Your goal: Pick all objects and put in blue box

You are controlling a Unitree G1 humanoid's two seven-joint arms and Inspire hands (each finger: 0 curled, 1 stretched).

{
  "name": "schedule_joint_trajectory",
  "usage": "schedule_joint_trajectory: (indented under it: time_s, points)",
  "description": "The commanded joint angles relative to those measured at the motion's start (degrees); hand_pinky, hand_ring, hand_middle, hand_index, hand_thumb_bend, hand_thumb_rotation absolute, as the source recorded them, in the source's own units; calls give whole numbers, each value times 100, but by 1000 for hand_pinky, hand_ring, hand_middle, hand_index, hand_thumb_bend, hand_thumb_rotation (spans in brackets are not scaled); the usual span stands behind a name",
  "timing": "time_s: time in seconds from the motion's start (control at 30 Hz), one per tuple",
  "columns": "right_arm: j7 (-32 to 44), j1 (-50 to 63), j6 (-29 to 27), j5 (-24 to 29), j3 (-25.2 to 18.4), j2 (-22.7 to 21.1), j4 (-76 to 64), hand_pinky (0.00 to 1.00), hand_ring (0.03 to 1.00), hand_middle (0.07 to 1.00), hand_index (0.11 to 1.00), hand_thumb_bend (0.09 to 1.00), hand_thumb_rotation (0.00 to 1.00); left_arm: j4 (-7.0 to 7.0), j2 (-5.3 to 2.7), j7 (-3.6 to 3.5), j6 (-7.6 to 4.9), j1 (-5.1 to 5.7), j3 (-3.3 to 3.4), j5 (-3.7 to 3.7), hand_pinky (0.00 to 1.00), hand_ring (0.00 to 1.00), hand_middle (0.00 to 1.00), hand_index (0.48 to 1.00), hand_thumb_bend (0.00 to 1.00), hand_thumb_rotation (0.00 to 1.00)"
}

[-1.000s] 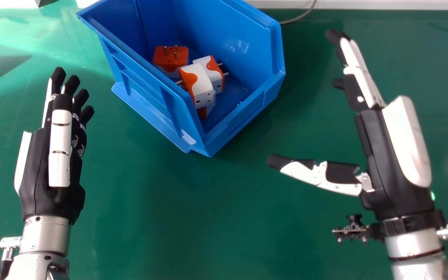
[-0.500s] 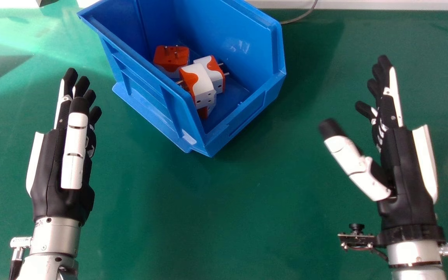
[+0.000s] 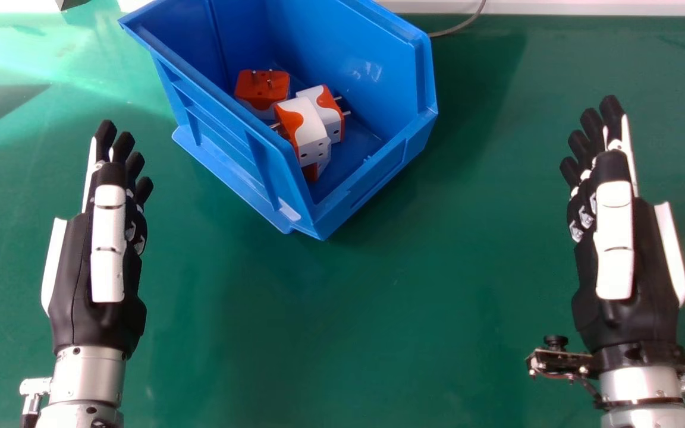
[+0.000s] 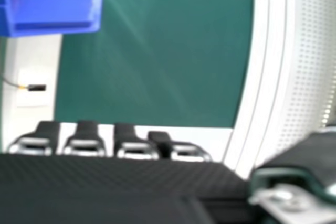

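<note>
In the head view the blue box [image 3: 372, 172] stands at the upper middle, turned at an angle. Several white and orange plug adapters [image 3: 304, 128] lie inside it, some leaning on one another. My left hand [image 3: 96, 261] is over the table left of the box, open and holding nothing. Over the table on the box's right is my right hand [image 3: 628, 267], also open with nothing held. In the right hand view the blue box [image 4: 58, 3] shows in part, along with my right hand [image 4: 105, 182].
The green table [image 3: 342, 333] runs under both hands. A thin grey cable [image 3: 458, 27] lies behind the box near the white back edge [image 3: 556, 7]. A dark object [image 3: 71, 3] sits at the far left back.
My right hand has swung back from beside the box toward the right and turned, its thumb now in line with the fingers. The left hand has shifted slightly right and down. The box and adapters look the same.
</note>
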Motion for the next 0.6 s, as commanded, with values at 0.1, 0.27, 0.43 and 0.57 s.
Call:
schedule_joint_trajectory:
  time_s: [0.1,0.27,0.43,0.57]
  points:
    - [117,-70,-42,91,-138,67,-104,1000,1000,1000,1000,369,1000,-131,-24,-28,-158,64,12,-78,999,997,999,1000,456,1000]
    - [188,-172,10,64,-225,79,-55,1000,1000,1000,1000,373,1000,-126,-82,24,-181,44,-26,-71,1000,1000,1000,1000,446,1000]
    - [212,-153,104,74,-271,97,-148,1000,1000,1000,1000,359,1000,-91,-211,106,-147,-10,-37,-111,1000,1000,1000,1000,417,1000]
    - [304,-175,84,156,-314,107,-109,1000,1000,1000,1000,353,1000,-46,-288,108,-179,-45,-59,-122,1000,1000,998,1000,401,1000]
